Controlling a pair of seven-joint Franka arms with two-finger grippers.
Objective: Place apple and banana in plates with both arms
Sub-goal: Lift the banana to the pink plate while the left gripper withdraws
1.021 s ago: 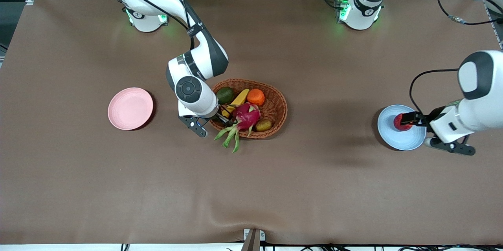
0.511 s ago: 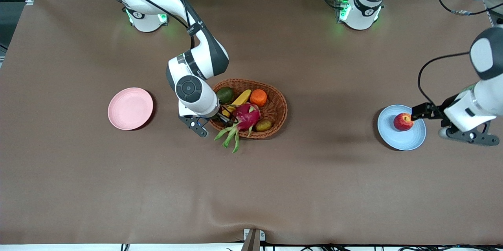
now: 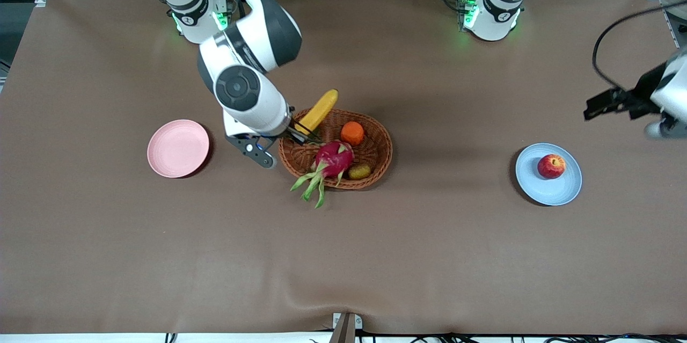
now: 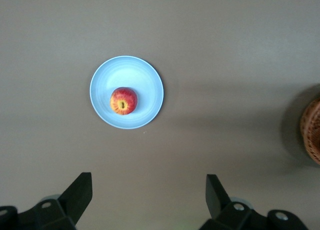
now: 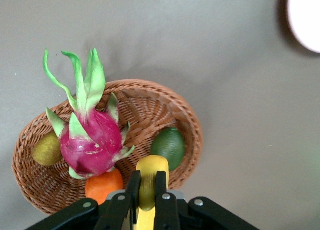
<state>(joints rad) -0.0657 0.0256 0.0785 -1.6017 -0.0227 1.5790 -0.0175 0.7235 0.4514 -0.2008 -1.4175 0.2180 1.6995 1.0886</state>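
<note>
Apple (image 3: 551, 166) sits in the blue plate (image 3: 549, 189), clear of the left gripper (image 3: 596, 108), whose fingers (image 4: 76, 196) are spread wide and empty, up over bare table. Pink plate (image 3: 178, 148) holds nothing. Right gripper (image 3: 298, 135) over the basket (image 3: 375, 156), fingers (image 5: 133, 191) clamped on the banana (image 3: 318, 110), lifted above the dragon fruit (image 3: 334, 158) and orange (image 3: 351, 133).

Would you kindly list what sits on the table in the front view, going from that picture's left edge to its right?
Pink plate → wicker basket of fruit → blue plate holding the apple.
</note>
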